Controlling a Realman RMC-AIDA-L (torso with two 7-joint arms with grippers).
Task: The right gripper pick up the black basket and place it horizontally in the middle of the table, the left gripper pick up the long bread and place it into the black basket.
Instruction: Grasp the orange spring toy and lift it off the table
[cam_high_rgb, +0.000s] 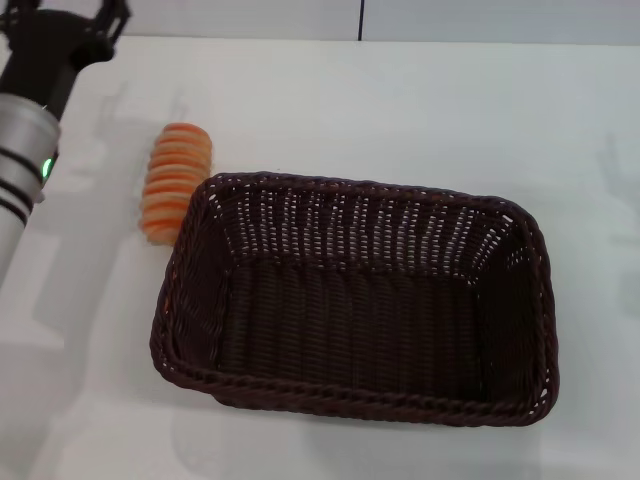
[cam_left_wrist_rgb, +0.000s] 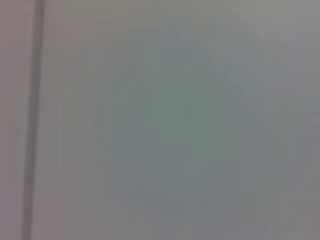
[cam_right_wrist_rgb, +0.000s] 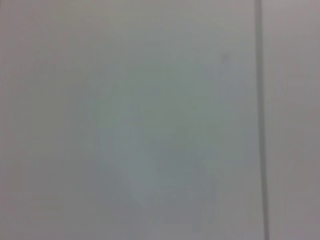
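Head view: a large rectangular dark brown-black woven wicker basket (cam_high_rgb: 355, 300) with a braided rim and sloped sides sits flat on the plain white counter (cam_high_rgb: 400, 110), long side running across the view, roughly mid-counter. Its interior holds nothing.

Just beyond the basket's far left corner lies a small oblong loaf with orange and pale tan crosswise ridges (cam_high_rgb: 174, 181). It rests on the counter outside the basket, its near end close against the basket's outer wall; actual contact cannot be judged.

The left gripper (cam_high_rgb: 72, 38), black, on a white-grey cylindrical arm with a small green light (cam_high_rgb: 46, 168), is at the far left corner of the view, raised and well apart from both loaf and basket. Only its base and part of the finger frame show at the frame edge, but the jaws are spread. It holds nothing visible.

The right gripper is out of the head view.

Both wrist views show only a pale blurred surface crossed by one dark line; nothing identifiable.
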